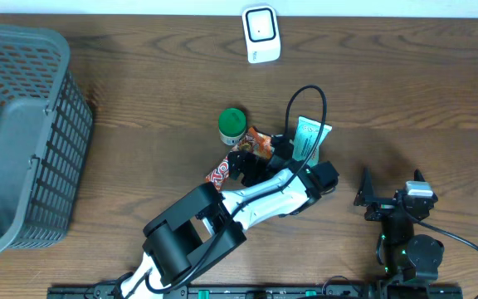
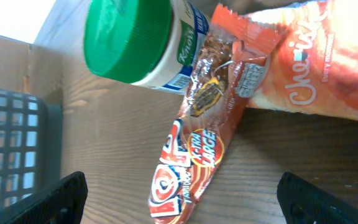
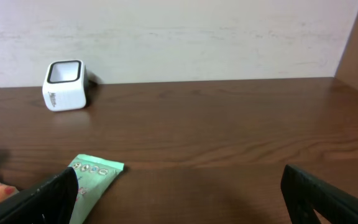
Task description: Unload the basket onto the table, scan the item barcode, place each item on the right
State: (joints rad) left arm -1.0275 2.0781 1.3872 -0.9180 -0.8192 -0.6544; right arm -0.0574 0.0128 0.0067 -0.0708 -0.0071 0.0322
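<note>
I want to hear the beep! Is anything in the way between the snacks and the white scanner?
Nothing visible. Only bare wooden table lies between the snack pile and the white scanner at the table's far edge.

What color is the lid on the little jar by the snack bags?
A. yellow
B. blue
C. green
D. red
C: the lid on the jar is bright green in the left wrist view, and it looks green from overhead too.
</note>
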